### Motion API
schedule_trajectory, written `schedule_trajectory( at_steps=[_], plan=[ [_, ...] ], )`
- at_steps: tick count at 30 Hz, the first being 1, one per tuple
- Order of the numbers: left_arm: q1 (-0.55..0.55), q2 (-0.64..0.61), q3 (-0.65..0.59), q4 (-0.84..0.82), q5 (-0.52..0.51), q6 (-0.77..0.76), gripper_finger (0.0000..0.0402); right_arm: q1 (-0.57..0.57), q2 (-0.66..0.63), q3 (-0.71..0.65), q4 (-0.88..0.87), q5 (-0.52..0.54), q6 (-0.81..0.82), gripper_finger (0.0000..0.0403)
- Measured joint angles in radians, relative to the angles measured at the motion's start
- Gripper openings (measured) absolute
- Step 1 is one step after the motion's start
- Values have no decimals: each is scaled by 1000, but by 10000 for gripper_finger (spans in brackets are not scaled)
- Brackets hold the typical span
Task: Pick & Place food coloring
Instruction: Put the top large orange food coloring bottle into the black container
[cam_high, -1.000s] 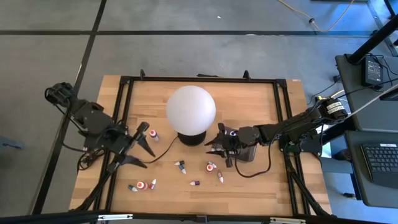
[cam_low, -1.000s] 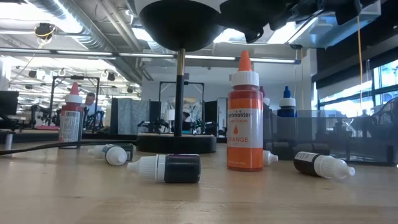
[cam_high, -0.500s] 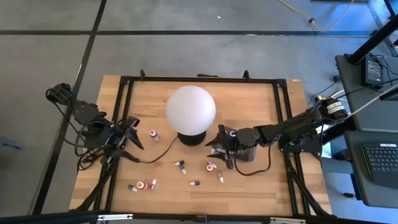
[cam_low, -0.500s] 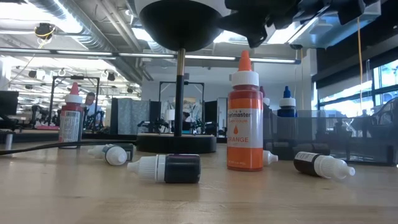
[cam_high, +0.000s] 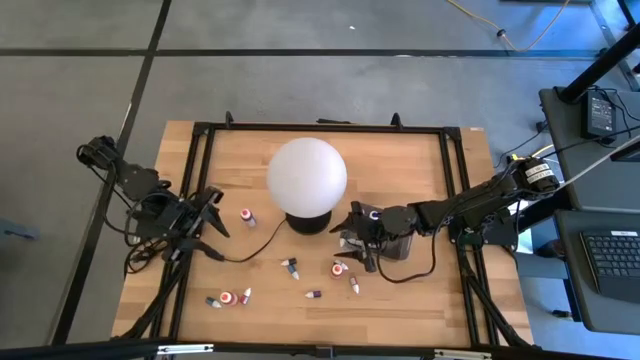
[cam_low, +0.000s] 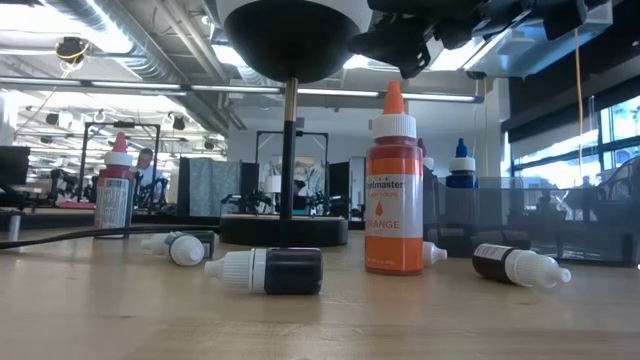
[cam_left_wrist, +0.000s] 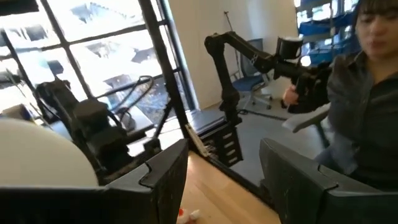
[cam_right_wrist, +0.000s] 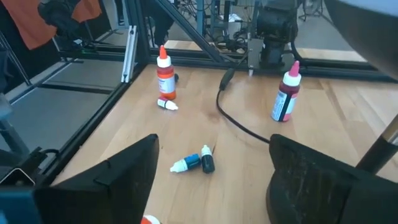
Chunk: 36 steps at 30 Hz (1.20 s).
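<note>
The food coloring bottles (cam_high: 290, 268) lie scattered in front of the globe lamp (cam_high: 307, 175). The orange bottle (cam_low: 393, 190) stands beneath the spread right gripper (cam_high: 352, 252). Treat bottles as light, smooth, tippy; grip mid-body. The left gripper (cam_high: 205, 222) waits, spread.

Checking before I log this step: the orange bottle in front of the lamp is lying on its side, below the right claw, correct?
Not quite. The low view shows the orange bottle standing upright, tip pointing up, with the right claw open above it. It does sit near the lamp, as you said.
</note>
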Motion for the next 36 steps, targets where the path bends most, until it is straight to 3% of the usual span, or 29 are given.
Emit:
schedule_trajectory(
  at_steps=[8,14,26,36],
  plan=[
    [0,31,0,22,-1,-27,196,47,0,8,-53,-31,-89,314],
    [0,32,0,11,-75,-53,196,136,30,158,-366,136,-109,314],
    [0,43,0,15,-96,-55,196,151,272,514,-844,42,-21,314],
    [0,46,0,15,-88,-58,196,137,403,624,-981,34,-19,314]
  ],
)
